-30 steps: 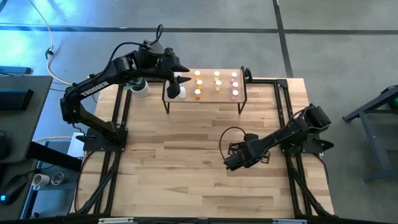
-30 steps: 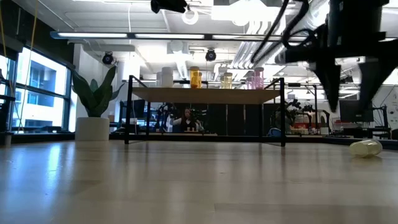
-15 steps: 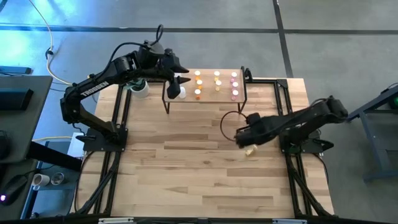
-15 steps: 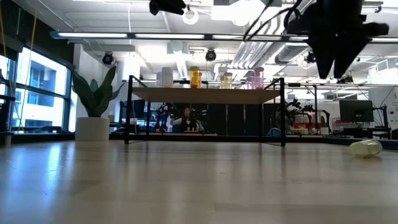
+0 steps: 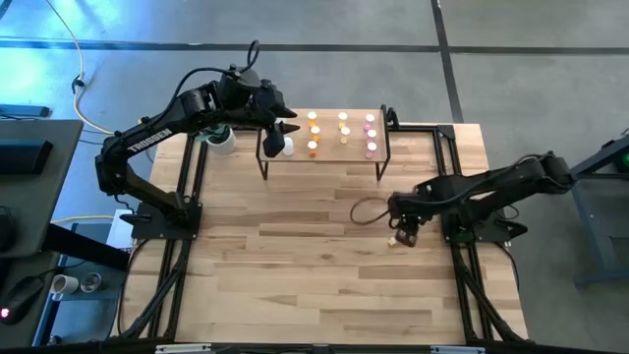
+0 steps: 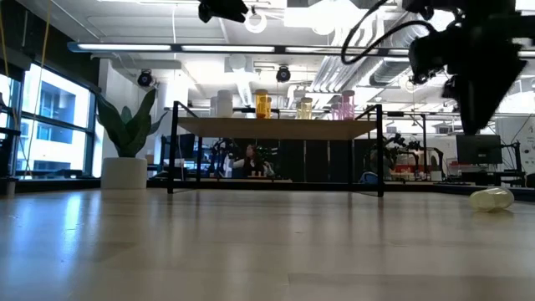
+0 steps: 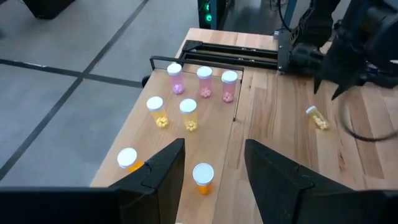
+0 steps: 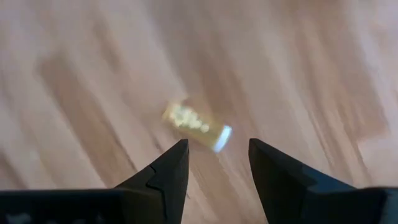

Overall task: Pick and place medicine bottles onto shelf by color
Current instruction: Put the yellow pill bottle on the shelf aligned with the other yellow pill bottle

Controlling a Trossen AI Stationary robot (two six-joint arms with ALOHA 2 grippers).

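One yellow medicine bottle (image 5: 395,239) lies on its side on the striped wooden tabletop (image 5: 295,265), well out from the shelf (image 5: 346,147) and toward the right side of the table. The right gripper (image 5: 404,232) hangs directly above it, fingers apart and pointed down, with the bottle showing in the gap between them in the right wrist view (image 8: 196,127); nothing is clamped. From table height the same bottle (image 6: 491,198) rests alone on the wood at the far right. Over at the shelf's left end, the left gripper (image 5: 287,127) hovers high above the board with its two fingers (image 7: 158,171) spread and empty. Standing upright on the shelf are three pink bottles (image 7: 204,81) in a row at the far end, two yellow ones (image 7: 188,114) nearer the middle, and three orange ones (image 7: 203,178) closest to that gripper. A white bottle (image 5: 287,147) also stands by the shelf's left edge.
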